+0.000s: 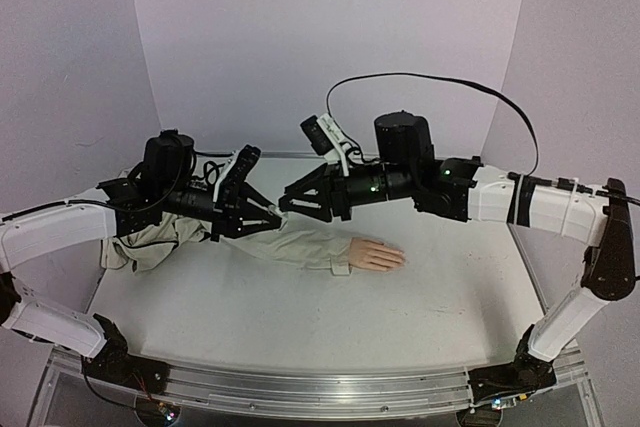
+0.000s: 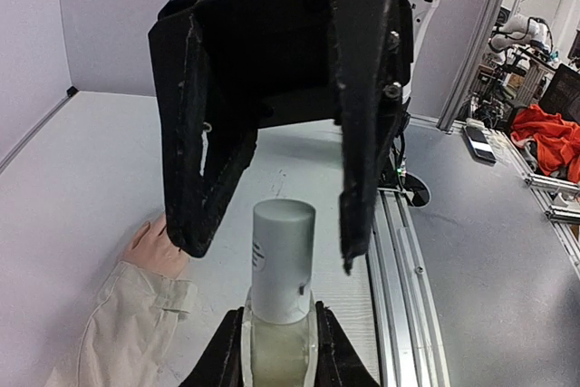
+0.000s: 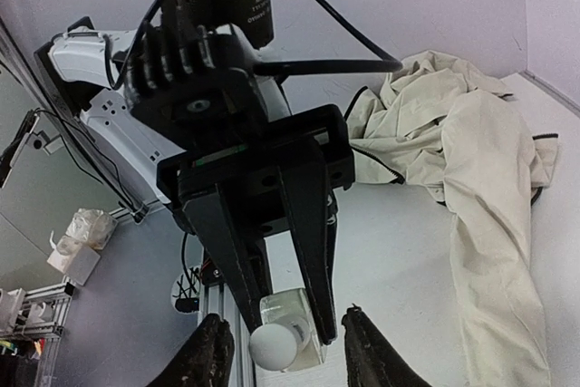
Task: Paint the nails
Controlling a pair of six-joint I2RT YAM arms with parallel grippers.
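Well, left tool (image 2: 276,362): clamped on bottle (image 2: 281,337)
Right tool (image 3: 285,343): part open, clear astride cap (image 2: 283,251)
Mannequin hand (image 1: 375,255): 4 o'clock, off bench (image 1: 450,292) edges

Robotics lab, test-bench setup: a white table (image 1: 300,307) is boxed in by pale panels (image 1: 300,47) and edged w/ an aluminium rail (image 1: 300,387). Beyond it, a 2nd robot arm (image 2: 521,29), an orange cloth (image 2: 548,138) and boxes (image 3: 74,260) are seen over a grey floor (image 2: 489,269).
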